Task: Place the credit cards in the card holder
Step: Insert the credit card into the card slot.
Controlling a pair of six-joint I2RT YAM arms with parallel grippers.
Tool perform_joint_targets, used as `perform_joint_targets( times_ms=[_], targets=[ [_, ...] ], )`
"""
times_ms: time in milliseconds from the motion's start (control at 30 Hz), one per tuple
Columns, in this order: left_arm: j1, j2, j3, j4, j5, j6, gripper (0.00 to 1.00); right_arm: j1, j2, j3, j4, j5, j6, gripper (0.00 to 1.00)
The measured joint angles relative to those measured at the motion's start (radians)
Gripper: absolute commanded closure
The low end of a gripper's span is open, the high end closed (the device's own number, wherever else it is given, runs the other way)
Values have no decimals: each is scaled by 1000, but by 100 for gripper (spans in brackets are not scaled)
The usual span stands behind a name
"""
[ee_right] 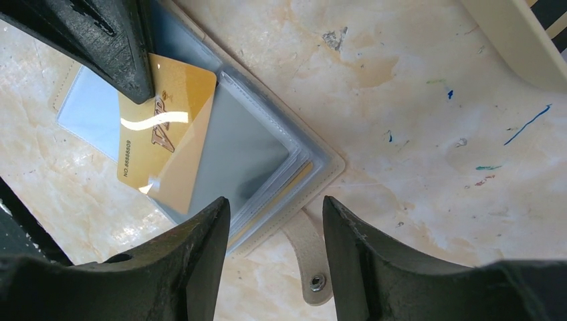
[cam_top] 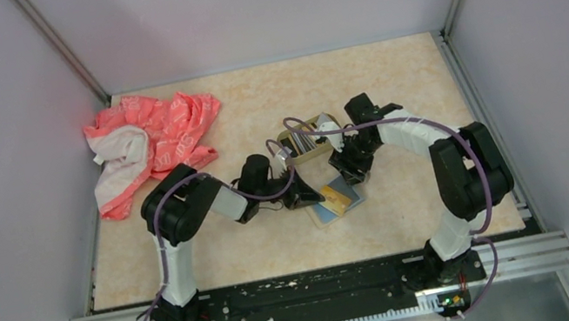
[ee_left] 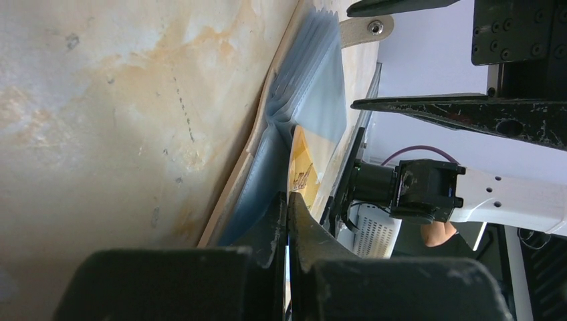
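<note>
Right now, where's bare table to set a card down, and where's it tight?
Free: far strip beyond the card box, from the pink cloth to the right wall; near strip between the two arms' bases. Crowded: centre, where the left gripper, right gripper, card box and card holder bunch together.

Bright even light, soft shadows, glare on gold card

Gold card on card holder, pink cloth
</note>
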Motion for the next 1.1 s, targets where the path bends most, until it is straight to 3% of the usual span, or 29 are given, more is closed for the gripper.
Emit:
perform_joint_targets(
  times_ms=[300,1100],
  targets=[
    [0,-2,10,-37,0,36,100,16,10,0,3,19,8,49],
    [-18,-57,31,-193,13,80,100,80,36,2,58,6,45,65]
  ],
)
